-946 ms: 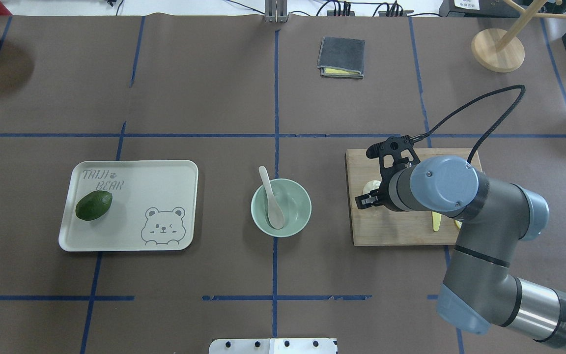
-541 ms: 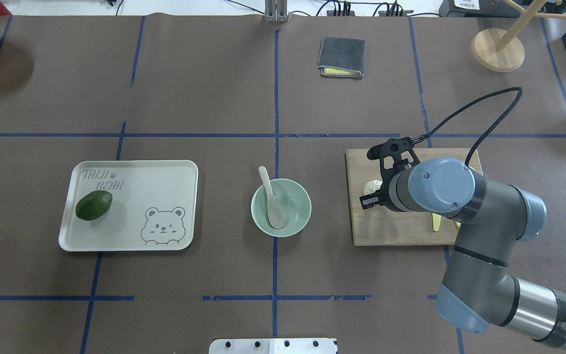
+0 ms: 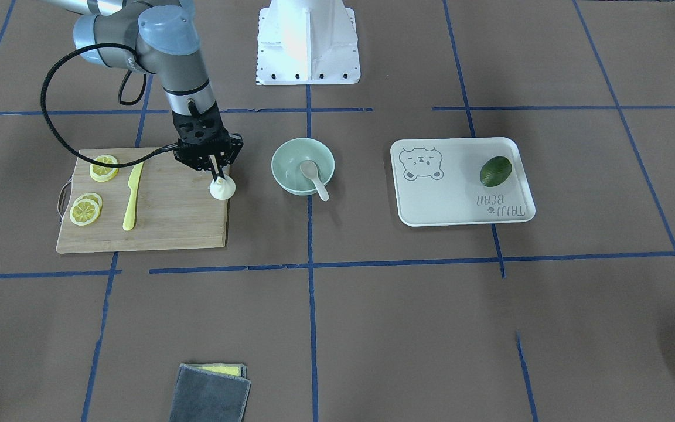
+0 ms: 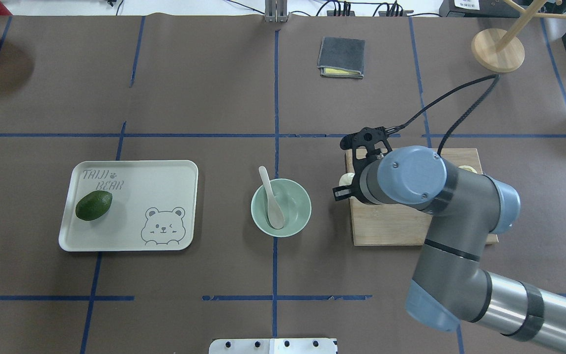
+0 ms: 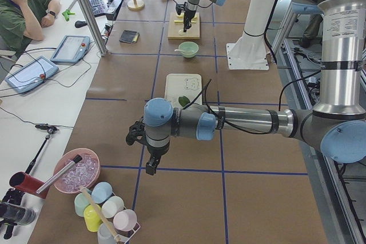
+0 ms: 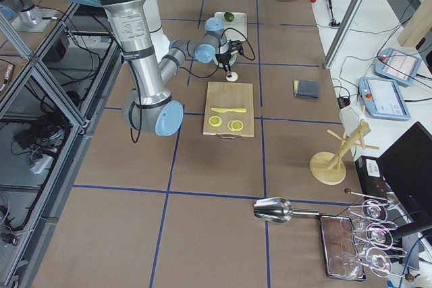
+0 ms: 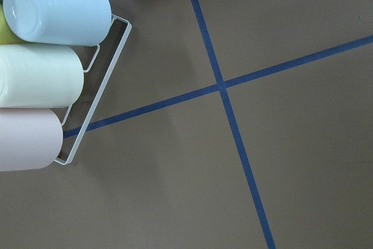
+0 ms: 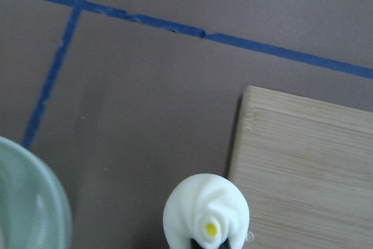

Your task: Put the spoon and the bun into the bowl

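Brown paper-covered tabletop [image 4: 204, 88], marked into squares by blue tape lines.

Right arm, grey and blue, reaching over the near corner of the board; its right gripper [image 3: 218, 176] points down, fingers closed on the bun.

Left arm, low over the far left end of the tabletop, near a wire rack of pastel cups [image 7: 41, 74]; left gripper [image 5: 150, 167] points down, and I cannot tell whether its fingers are open or closed.

Rectangular bamboo cutting board [image 4: 391, 226], on the robot's right.

White rectangular bear-print tray [image 4: 165, 182], on the robot's left.

Pale mint-green round bowl [image 4: 297, 206], between tray and board, apart from both.

Folded dark grey cloth [image 4: 341, 57], well beyond the bowl.

Yellow plastic knife [image 3: 132, 196], flat on the board.

Off-white soup spoon [image 4: 270, 196], scoop down inside the bowl, handle leaning out over the rim.

Dark green avocado [image 4: 94, 205], on the tray, at the end away from the bear.

Yellow lemon slices [image 3: 85, 211], on the board beside the knife.

Small white swirled steamed bun [image 3: 222, 189], gripped by its top, at the board edge facing the bowl, partly over bare tabletop, outside the bowl.
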Controlling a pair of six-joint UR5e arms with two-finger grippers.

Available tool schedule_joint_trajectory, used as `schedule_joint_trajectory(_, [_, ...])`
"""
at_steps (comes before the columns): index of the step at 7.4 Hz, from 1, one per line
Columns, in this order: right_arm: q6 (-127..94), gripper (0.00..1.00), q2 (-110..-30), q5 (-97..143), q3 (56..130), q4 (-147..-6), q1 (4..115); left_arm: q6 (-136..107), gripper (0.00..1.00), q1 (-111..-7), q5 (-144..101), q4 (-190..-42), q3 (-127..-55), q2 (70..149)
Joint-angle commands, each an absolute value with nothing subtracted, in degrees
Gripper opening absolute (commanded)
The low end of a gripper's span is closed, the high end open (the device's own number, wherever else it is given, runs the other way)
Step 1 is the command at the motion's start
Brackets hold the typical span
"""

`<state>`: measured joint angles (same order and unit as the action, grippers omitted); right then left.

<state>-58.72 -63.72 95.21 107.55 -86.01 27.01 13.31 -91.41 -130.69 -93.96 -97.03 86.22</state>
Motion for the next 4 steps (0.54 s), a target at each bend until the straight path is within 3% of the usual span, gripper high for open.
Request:
schedule_joint_trajectory(1, [-66.41, 0.0, -50.24, 91.18, 104.97, -97.18, 22.44, 13.27, 1.0, -91.41, -130.69, -93.96, -97.03, 86.22])
schedule_joint_trajectory(3, [-69.08, 0.0, -44.66, 86.76, 97.67, -97.29, 18.91, 13.27, 1.0, -91.41, -130.78, -93.87, -97.03, 86.31])
schedule_joint_trajectory(4, [-69.08, 0.34, -45.0, 84.83, 97.21, -97.29, 16.98, 13.27, 1.0, -91.41, -130.78, -93.78, -97.12, 86.4])
